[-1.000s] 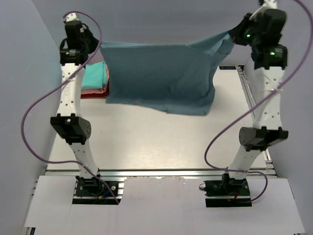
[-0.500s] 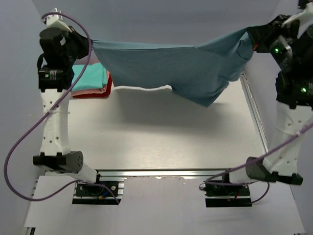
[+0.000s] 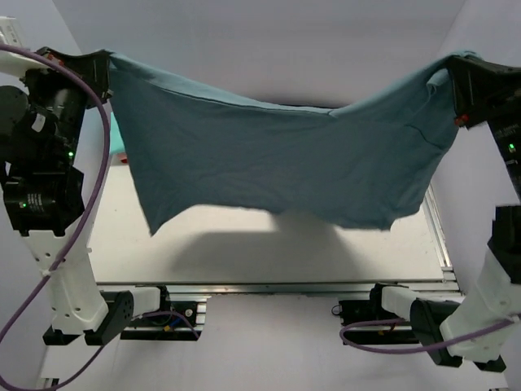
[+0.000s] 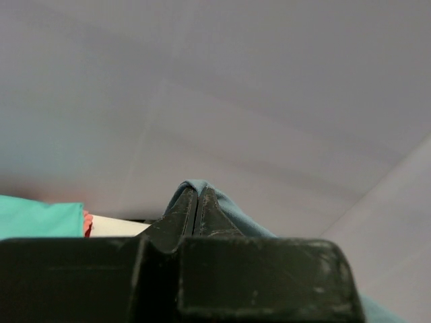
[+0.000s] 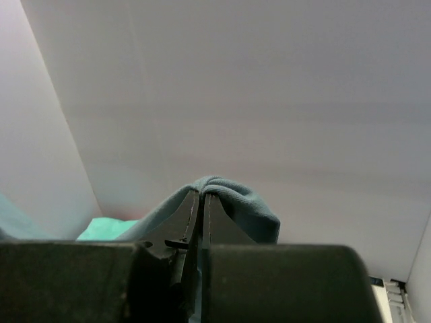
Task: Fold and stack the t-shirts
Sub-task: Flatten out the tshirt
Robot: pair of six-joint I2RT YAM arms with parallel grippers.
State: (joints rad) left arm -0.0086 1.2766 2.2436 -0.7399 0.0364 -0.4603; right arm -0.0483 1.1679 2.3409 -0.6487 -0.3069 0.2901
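The large slate-blue t-shirt (image 3: 277, 163) hangs spread in the air between both arms, high above the table, its lower edge sagging. My left gripper (image 3: 102, 65) is shut on its upper left corner; the cloth (image 4: 202, 192) pokes out over the closed tips (image 4: 195, 202). My right gripper (image 3: 452, 77) is shut on the upper right corner; a fold of cloth (image 5: 236, 198) wraps over its closed tips (image 5: 202, 202). The folded teal tee (image 4: 40, 219) with a salmon-pink edge (image 4: 87, 221) under it shows at the left; in the top view only a sliver of teal (image 3: 116, 151) shows. The red tee is hidden.
The white table top (image 3: 244, 244) lies below the hanging shirt, with an aluminium rail (image 3: 269, 287) along its near edge. Grey walls (image 3: 269, 41) close in the back and sides. Purple cables (image 3: 89, 171) loop off both arms.
Both arms have risen and swung outward and toward the camera, lifting the slate-blue shirt higher and stretching it wide. It now covers the folded stack in the top view.
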